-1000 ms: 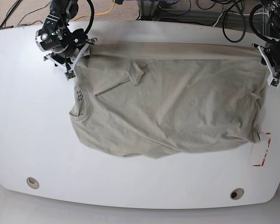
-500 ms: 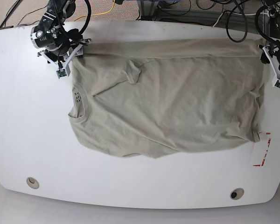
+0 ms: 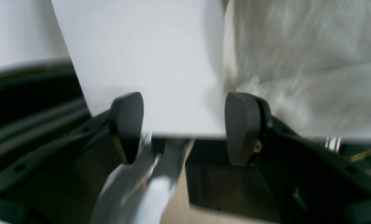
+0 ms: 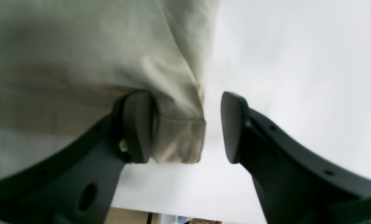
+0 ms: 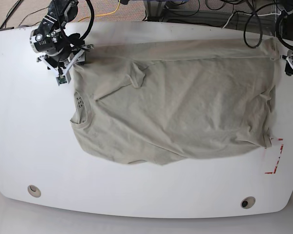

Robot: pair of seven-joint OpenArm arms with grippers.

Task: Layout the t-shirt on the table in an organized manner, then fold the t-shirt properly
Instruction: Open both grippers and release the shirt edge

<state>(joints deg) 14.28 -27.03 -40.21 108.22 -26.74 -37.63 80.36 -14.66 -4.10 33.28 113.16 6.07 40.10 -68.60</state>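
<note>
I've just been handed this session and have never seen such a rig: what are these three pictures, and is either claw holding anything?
The wide picture looks down from above on a white table. A pale grey-green t-shirt lies spread on it, creased, with its collar toward that picture's left. Red tape marks a corner near its hem.

The other two pictures come from cameras mounted on the two robot arms, each looking out past its own pair of dark fingers.

The right gripper is at the overhead picture's upper left. Its jaws stand apart, with a hemmed edge of the shirt lying between them against one finger, not pinched.

The left gripper is at the upper right. It is open over bare table, the shirt beside it, holding nothing.
</note>
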